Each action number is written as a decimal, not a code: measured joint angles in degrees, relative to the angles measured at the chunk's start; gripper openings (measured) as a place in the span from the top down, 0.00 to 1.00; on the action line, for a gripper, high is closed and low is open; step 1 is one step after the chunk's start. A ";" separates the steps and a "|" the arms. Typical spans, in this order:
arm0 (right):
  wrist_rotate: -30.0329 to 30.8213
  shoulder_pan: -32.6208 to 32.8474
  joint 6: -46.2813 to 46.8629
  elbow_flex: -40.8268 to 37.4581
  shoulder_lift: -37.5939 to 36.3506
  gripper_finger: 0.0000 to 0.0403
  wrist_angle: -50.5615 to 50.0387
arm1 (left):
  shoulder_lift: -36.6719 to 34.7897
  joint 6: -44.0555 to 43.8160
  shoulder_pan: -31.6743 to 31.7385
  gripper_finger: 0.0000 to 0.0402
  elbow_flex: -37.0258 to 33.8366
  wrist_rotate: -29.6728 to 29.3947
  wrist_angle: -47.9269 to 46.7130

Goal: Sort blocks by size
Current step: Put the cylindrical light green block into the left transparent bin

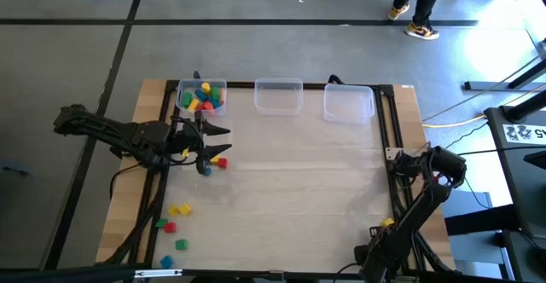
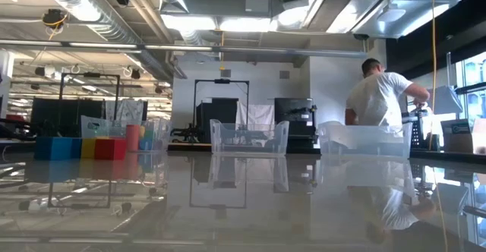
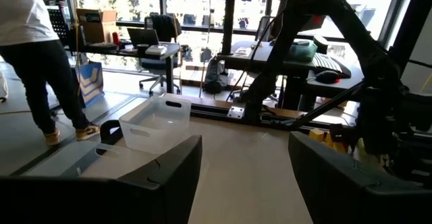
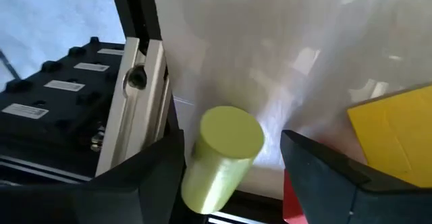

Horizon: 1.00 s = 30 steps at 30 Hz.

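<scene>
A yellow-green cylinder block (image 4: 226,153) stands upright near the table's right rail, beside a yellow block (image 4: 398,129) and a red one (image 4: 291,198). My right gripper (image 4: 233,183) is open and slants down over the cylinder, one finger on each side of it; I cannot tell whether either finger touches it. In the high view this gripper (image 1: 375,232) is at the near right corner. My left gripper (image 1: 223,141) hangs open and level at the left, above a red block (image 1: 222,162) and a blue block (image 1: 205,169). More blocks fill the left bin (image 1: 202,95).
Two clear bins (image 1: 279,95) (image 1: 348,102) sit at the far edge. Loose blocks (image 1: 175,223) lie near the table's near left corner. A black rail (image 4: 145,82) runs along the right edge. A person (image 2: 380,100) stands beyond the table.
</scene>
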 joint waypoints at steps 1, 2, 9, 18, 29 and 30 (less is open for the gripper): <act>-0.07 -0.08 0.13 -0.17 0.00 0.37 0.16 | 0.00 -0.08 -0.01 0.45 0.00 0.01 0.01; -0.25 -0.14 0.21 -0.27 0.00 0.37 0.24 | 0.00 -0.14 0.00 0.45 0.00 0.00 0.08; 0.16 -0.08 2.19 -0.43 0.00 0.48 -0.18 | -0.02 -0.17 0.00 0.45 0.01 -0.01 0.20; 1.70 -0.03 2.09 -0.39 0.02 0.69 -1.50 | -0.02 -0.19 -0.01 0.45 0.02 0.00 0.20; 4.10 -1.05 1.90 1.21 -0.67 0.65 -2.05 | -0.01 -1.17 0.00 0.45 0.02 0.01 0.25; 4.06 -1.44 1.88 1.71 -1.03 0.66 -2.06 | -0.02 -1.19 0.01 0.45 0.02 0.01 0.41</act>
